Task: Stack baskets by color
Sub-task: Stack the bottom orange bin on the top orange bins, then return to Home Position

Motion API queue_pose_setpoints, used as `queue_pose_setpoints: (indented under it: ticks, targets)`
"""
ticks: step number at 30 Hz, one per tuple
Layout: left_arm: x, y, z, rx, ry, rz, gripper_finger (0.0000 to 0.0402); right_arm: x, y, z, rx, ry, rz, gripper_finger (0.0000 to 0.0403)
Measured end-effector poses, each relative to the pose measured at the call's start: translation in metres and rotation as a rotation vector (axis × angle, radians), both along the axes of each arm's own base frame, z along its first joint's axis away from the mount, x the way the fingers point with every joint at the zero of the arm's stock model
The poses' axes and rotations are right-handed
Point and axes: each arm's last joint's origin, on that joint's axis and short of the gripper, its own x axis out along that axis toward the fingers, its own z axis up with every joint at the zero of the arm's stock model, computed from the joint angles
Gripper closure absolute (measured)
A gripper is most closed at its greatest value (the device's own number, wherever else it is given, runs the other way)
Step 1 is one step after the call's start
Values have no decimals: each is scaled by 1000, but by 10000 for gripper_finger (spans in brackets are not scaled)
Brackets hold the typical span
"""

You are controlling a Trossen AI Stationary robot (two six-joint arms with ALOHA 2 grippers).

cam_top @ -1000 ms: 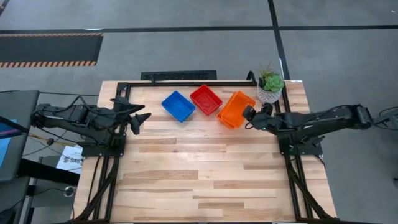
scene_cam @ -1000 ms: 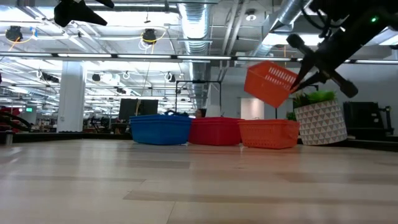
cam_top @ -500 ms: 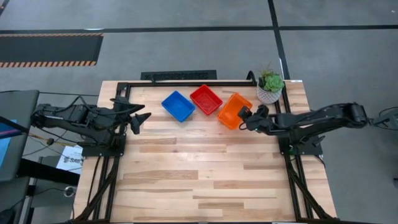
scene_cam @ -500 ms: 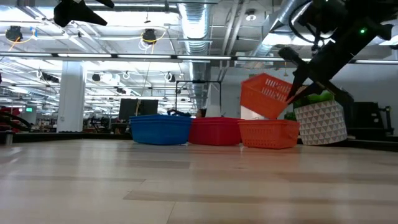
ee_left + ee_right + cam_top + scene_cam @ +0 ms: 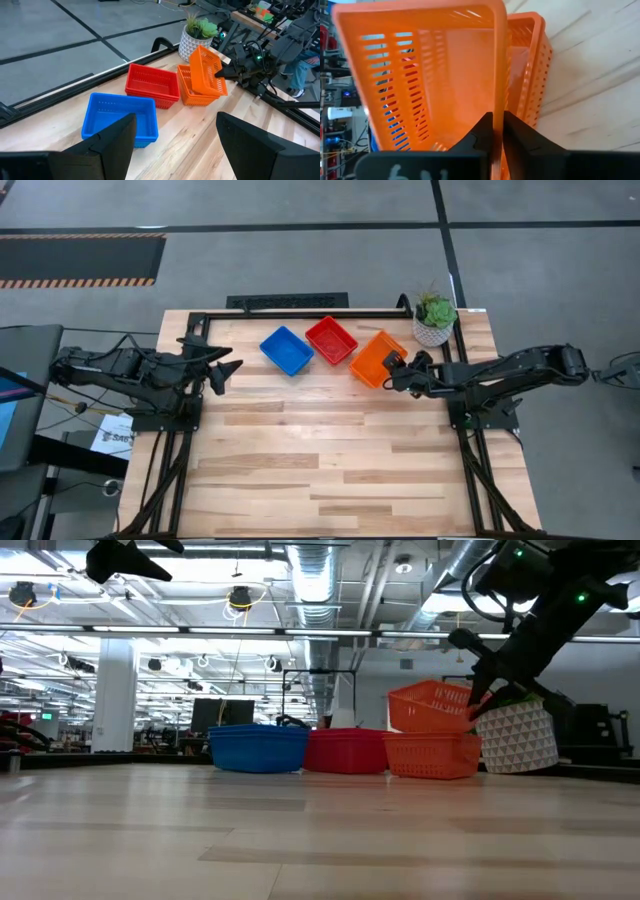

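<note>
Three colours of basket sit in a row near the far edge of the wooden table [image 5: 340, 450]: a blue basket [image 5: 286, 350] nearest the left arm, a red basket [image 5: 331, 340] just beside it, and an orange stack [image 5: 432, 754] just beside the red one, near the white pot with a green plant [image 5: 434, 319]. How many baskets are nested in the blue and red piles cannot be told.

Over the orange stack hangs one more orange basket [image 5: 430, 707], tilted, its lower edge dipping into the basket beneath on the side away from the pot. The right claw [image 5: 401, 369] pinches the rim of this upper basket on the pot's side; in the right wrist view its two dark fingers [image 5: 482, 135] stand narrow with the orange rim between them, so the basket is in its grip and not fully seated.

The left claw [image 5: 228, 371] waits well apart from the baskets, above the table's left side, its fingers spread wide with nothing between them.
</note>
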Motion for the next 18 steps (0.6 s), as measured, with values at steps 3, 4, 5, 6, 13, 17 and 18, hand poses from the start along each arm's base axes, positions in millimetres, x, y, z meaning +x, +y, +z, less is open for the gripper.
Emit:
queue_pose_setpoints:
  ticks: [3,4,5,6,13,17,18]
  targets:
    - [0,0,0,0,0,0,139,0,0,0,3,2,4,331]
    - [0,0,0,0,0,0,139,0,0,0,3,2,4,325]
    - [0,0,0,0,0,0,139,0,0,0,3,3,5,319]
    - [0,0,0,0,0,0,139,0,0,0,3,2,5,312]
    - [0,0,0,0,0,1,139,0,0,0,4,11,8,250]
    - [0,0,0,0,0,1,139,-1,0,1,-7,19,32,223]
    - [0,0,0,0,0,1,139,-1,0,3,-15,15,44,218]
